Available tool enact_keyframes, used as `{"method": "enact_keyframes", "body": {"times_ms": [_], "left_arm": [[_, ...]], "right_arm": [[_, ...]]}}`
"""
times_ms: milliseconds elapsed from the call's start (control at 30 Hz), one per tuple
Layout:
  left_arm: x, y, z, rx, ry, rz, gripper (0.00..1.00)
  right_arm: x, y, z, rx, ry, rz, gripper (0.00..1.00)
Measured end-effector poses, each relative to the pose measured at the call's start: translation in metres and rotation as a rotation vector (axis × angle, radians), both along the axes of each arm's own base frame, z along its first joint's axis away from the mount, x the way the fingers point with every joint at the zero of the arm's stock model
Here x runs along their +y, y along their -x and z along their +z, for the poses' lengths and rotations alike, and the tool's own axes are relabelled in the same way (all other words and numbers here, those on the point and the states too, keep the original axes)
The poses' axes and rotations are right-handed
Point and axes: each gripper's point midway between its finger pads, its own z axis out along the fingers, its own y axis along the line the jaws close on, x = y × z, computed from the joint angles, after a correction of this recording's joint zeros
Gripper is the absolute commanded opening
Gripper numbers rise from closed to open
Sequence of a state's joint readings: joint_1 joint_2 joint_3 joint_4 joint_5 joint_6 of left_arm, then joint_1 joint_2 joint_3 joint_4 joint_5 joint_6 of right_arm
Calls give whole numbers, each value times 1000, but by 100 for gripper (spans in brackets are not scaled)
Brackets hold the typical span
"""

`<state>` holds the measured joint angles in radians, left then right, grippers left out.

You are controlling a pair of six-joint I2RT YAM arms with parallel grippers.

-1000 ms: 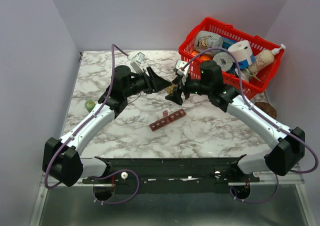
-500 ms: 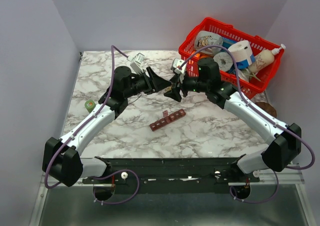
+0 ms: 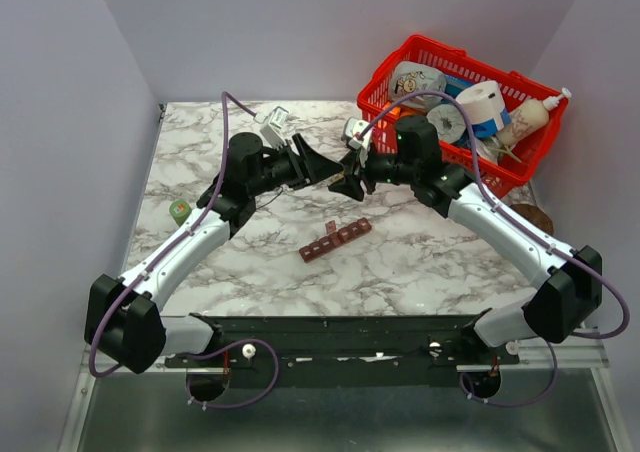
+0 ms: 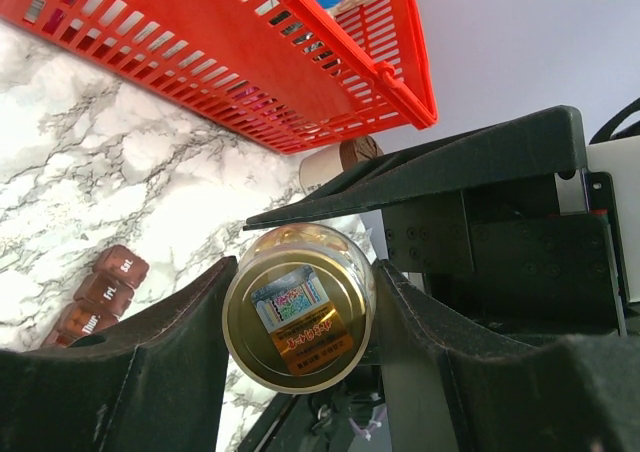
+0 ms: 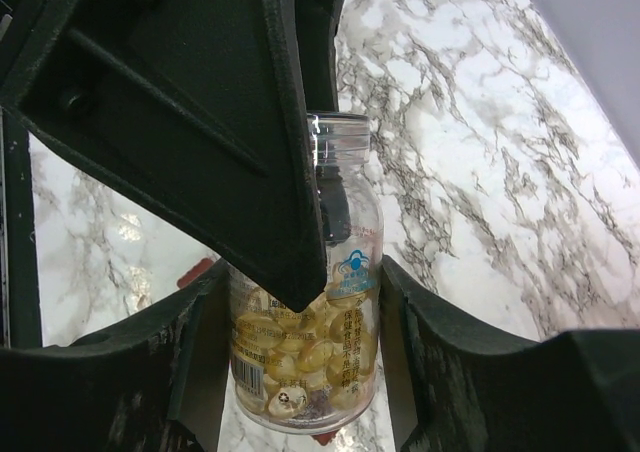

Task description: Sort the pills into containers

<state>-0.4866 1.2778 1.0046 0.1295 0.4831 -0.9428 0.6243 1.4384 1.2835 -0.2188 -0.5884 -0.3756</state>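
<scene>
While the left hand (image 4: 305, 277) grips the bottle (image 4: 298, 317), the right hand (image 5: 300, 357) clasps it.

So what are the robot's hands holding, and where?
A small clear bottle of yellow pills, cap on. The left gripper clamps its upper body; the right gripper hugs its lower sides.

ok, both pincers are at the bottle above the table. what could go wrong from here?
1. The bottle looks capped and holds many pills. The left pincer clamps it and the right pincer flanks it, so any tilt or tug in a handover could spill pills onto the table.
2. The pill organiser lies apart from the bottle and its compartments are small, so once the cap is off, a pour from here could easily miss.
</scene>
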Motion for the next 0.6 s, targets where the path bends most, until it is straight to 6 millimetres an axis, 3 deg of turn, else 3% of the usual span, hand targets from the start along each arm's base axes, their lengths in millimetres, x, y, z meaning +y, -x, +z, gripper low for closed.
{"method": "enact_keyframes", "body": {"times_ms": [100, 233, 467, 600], "left_arm": [[2, 2, -1, -4, -14, -1, 81], [15, 7, 8, -50, -38, 15, 91], [66, 12, 63, -247, -35, 111, 92], [74, 27, 77, -343, -52, 67, 92]], "right_arm": [[1, 3, -1, 7, -4, 17, 23], [1, 15, -9, 54, -18, 78, 22], [-2, 44, -2, 133, -78, 204, 22], [-5, 61, 12, 187, -133, 286, 21]]}}
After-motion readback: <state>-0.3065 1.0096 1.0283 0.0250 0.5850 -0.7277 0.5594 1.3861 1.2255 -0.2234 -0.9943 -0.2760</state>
